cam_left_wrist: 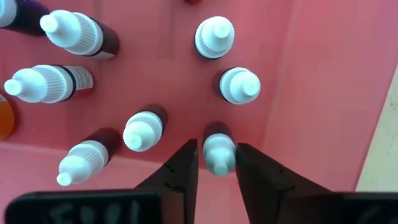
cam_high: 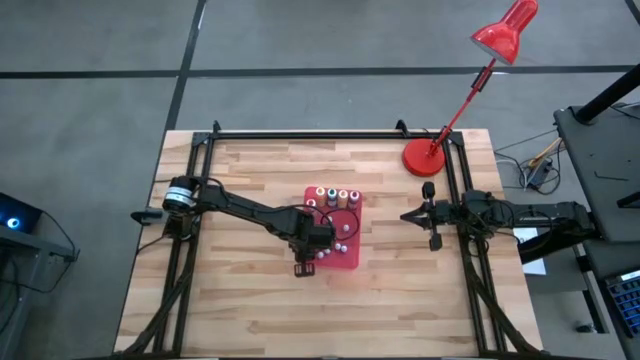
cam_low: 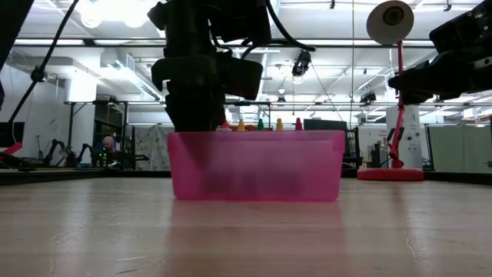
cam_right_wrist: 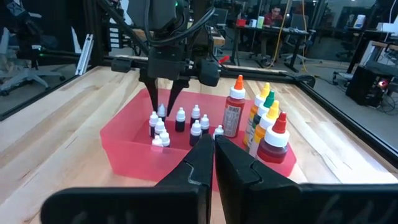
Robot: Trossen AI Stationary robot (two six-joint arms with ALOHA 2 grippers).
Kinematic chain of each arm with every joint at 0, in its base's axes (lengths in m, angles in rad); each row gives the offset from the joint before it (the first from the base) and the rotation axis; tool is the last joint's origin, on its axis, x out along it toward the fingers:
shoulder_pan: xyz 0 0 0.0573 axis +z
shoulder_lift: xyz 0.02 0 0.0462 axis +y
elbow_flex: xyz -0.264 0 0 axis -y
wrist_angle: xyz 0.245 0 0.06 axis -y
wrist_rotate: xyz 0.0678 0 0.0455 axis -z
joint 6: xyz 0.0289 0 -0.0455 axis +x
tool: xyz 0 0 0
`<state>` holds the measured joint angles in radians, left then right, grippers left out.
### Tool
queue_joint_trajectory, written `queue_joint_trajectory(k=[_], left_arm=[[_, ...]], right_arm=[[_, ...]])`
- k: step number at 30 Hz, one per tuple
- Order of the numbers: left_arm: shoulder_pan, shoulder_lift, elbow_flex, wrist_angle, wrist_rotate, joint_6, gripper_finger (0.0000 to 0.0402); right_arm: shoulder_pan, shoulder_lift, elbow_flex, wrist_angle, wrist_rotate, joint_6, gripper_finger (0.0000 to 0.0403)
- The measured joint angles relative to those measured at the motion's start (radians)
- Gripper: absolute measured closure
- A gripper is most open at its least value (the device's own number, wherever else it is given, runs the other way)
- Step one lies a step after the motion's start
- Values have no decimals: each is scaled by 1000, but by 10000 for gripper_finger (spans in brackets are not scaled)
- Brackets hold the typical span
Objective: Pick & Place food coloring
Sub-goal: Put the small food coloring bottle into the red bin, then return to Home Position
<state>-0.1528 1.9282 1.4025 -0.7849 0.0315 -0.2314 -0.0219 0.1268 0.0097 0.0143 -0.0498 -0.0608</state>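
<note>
I see a translucent pink-red tray (cam_high: 349, 262) on my light striped butcher-block wood table (cam_high: 240, 310). Small food coloring bottles (cam_left_wrist: 216, 37) inside have white ribbed caps and dark bodies; one body at the frame edge looks orange (cam_left_wrist: 5, 117), another purple (cam_left_wrist: 25, 11). Tall bottles (cam_right_wrist: 234, 114) at the tray's far end: red-brown body with orange cap, others with yellow (cam_right_wrist: 265, 91), green (cam_right_wrist: 269, 99) and red caps (cam_right_wrist: 280, 123). My left gripper (cam_left_wrist: 216, 167) is black, my right gripper (cam_right_wrist: 213, 160) black too. Desk lamp (cam_high: 508, 30) bright red, round red base (cam_high: 424, 157). Table frame rails (cam_high: 320, 134) black. Floor (cam_high: 90, 60) grey with dark lines.
</note>
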Motion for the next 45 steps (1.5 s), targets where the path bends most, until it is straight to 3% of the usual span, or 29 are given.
queue_joint_trajectory(k=[6,25,39,45], left_arm=[[0,0,4,-6,4,0,303],[-1,-47,123,-69,19,14,303],[0,-117,-4,103,3,62,305],[1,-208,-85,178,3,154,350]], right_arm=[[0,0,0,0,0,-2,394],[0,0,0,0,0,-2,394],[0,-1,0,0,0,-2,394],[0,4,0,0,0,-1,394]])
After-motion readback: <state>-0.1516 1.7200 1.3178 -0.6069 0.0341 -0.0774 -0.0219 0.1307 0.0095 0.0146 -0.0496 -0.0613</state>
